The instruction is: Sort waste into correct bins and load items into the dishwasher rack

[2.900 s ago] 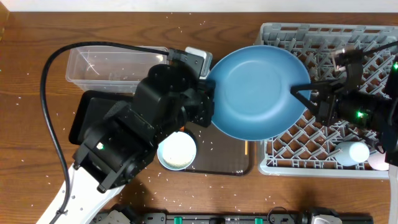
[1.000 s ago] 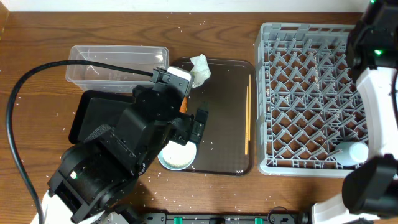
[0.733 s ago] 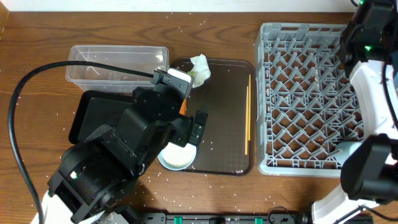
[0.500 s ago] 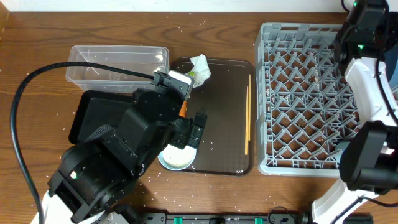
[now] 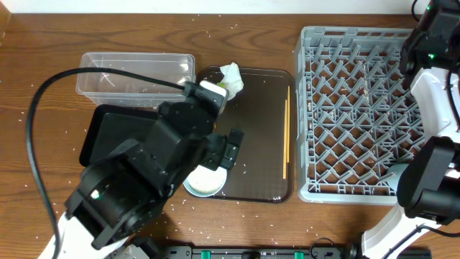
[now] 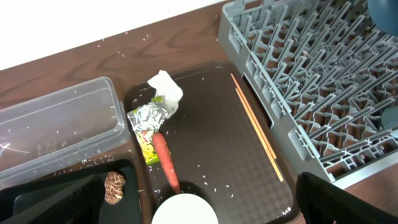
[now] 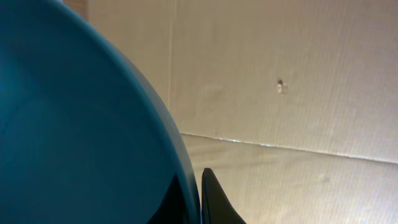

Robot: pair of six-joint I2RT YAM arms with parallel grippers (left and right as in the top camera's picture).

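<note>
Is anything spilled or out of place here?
Yes: loose white rice grains lie scattered across the brown wooden table, the dark brown serving tray and inside the clear plastic tub, which looks like a spill.

The brown wooden table (image 5: 43, 43) is speckled with white rice grains (image 5: 208, 33). On it sit a clear plastic tub (image 5: 136, 56), black tray (image 5: 108, 137), brown serving tray (image 5: 262, 144) and grey pegged crate (image 5: 352, 108).

Chopsticks (image 5: 286, 129) lie on the brown tray (image 5: 259, 122)
</note>
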